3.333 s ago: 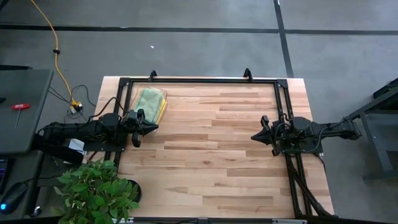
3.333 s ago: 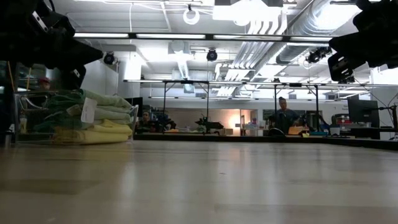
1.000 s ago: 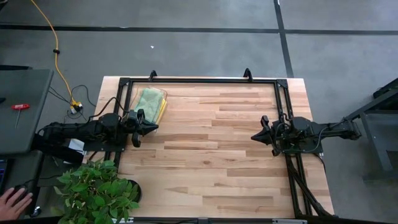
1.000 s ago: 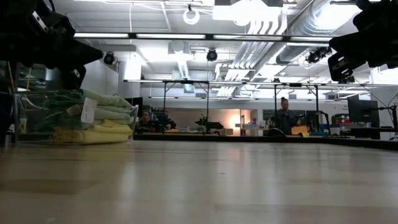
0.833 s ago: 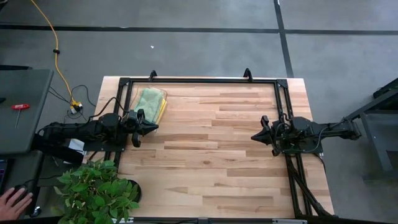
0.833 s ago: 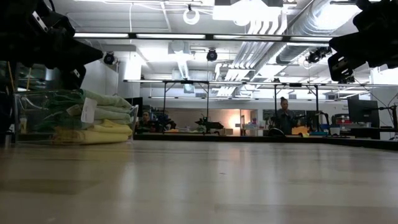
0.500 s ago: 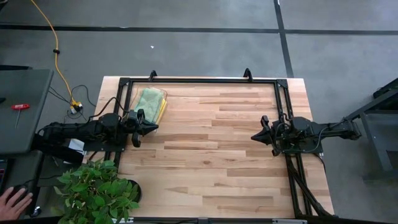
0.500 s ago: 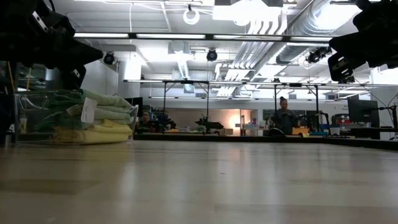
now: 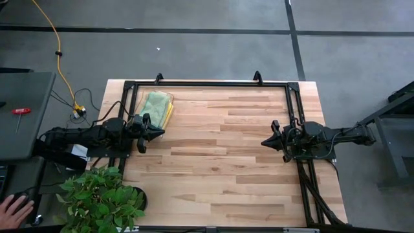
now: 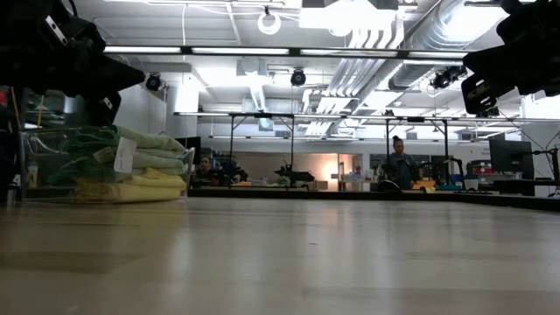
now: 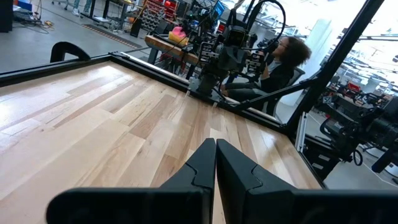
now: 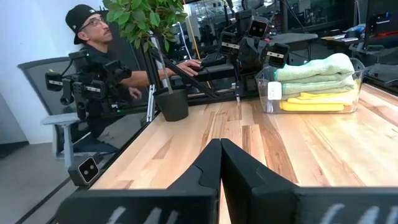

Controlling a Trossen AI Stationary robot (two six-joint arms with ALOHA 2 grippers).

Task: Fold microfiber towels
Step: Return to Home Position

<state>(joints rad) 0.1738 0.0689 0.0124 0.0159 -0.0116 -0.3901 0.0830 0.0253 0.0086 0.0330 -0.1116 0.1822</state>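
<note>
Here, the left gripper (image 11: 216,142) shows its two fingers pressed flat together with nothing between them. In the high view it sits at the left edge of the bench (image 9: 220,168), pointing inward. The right gripper (image 12: 220,142) is likewise closed and empty, parked at the opposite edge and facing back across the bare wood.

The microfiber towels (image 9: 157,105) lie folded and stacked in the transparent bin (image 12: 269,93), green layers on top of yellow. The bin stands in the bench's far-left corner, just beside the left gripper and slightly behind it. The stack's long side runs from near to far along the left rail of the black frame (image 9: 207,84). The left arm is clearly the nearer one; the right is well apart, with the whole width of the bench between.

No loose towel shows on the bench, so the folding looks finished and nothing blocks either arm.

Beyond the near-left corner stands a leafy plant (image 9: 100,197), and past it a person's hand (image 9: 13,210) rests at a desk.
</note>
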